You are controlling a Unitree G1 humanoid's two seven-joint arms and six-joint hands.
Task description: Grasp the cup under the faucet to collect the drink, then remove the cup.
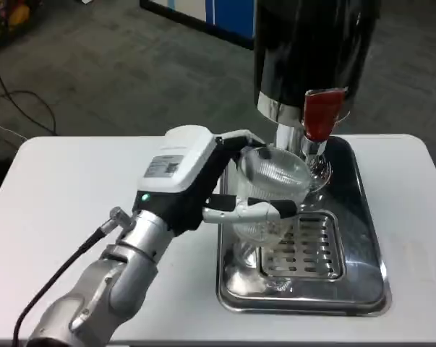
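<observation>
The left hand (203, 177) held the clear cup (272, 188), with fingers wrapped around its sides. The cup was above the tray (362, 238), just beside the red faucet (322, 116).

Faucet (320, 119) close over cup (272, 181) — open table (73, 181) to left

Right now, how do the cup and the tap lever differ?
The cup is clear, ribbed plastic; the tap lever is solid red. The cup is held by the left hand, its fingers wrapped around it, above the drip tray; the lever is fixed to the black dispenser and untouched. The cup is wide and open-topped; the lever is narrow. Both sit over the tray.
</observation>
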